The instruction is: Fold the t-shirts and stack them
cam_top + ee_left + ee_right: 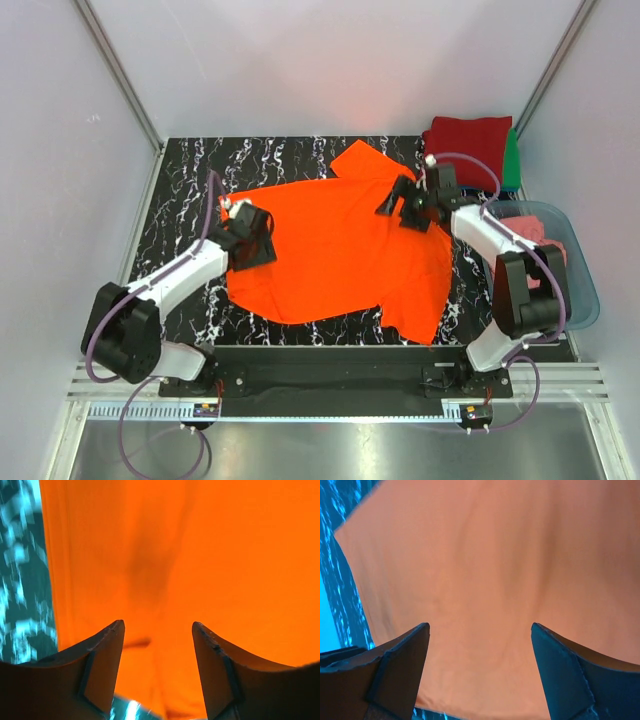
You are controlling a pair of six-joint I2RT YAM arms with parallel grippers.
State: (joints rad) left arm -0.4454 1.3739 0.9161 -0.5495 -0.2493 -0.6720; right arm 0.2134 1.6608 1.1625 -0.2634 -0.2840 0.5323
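So the orange t-shirt (pixel 340 250) is lying spread out pretty much flat in the middle of the black marble-pattern tabletop (pixel 180 200). One sleeve pokes up toward the far side and a lower corner hangs down near the front edge. It isn't folded at all, just a few soft wrinkles. The left pincer (pixel 157 626) sits over the shirt's left edge with its fingers apart and nothing between them. In the left wrist view you only see orange cloth under the gap, plus a strip of tabletop off to the left. The right pincer (pixel 479 626) is over the upper right part of the shirt, near the far sleeve. It's wide open too, with bare cloth below and nothing pinched. I can't really tell whether either set of fingertips is actually touching the fabric or sits just above it. In the far right corner there's a folded dark red shirt (pixel 468 140) lying on top of a green shirt (pixel 513 160), of which only a sliver shows. On the right side sits a translucent blue-grey tub (pixel 580 290) with a salmon-pink shirt (pixel 525 232) bunched up inside, partly hidden behind the right arm.
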